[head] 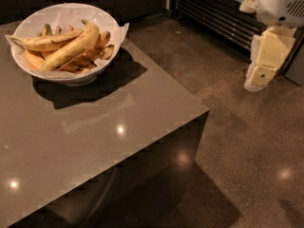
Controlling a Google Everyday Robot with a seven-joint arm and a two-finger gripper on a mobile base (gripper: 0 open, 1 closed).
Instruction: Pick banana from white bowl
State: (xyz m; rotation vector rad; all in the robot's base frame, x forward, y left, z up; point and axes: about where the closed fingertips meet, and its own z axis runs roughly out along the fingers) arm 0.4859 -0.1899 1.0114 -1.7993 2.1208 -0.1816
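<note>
- None of the picking is judged done: the banana lies in the white bowl, on top of the other fruit, untouched.
- The bowl is set on the desk, well apart from the claw and to its left.
- The claw is held above the floor, off the desk; it is wide open.
- Approach, grasp and lift are all left.

Grey counter, speckled dark floor

Pale-yellow banana, white bowl, grey-brown table, cream end effector upper right.
</note>
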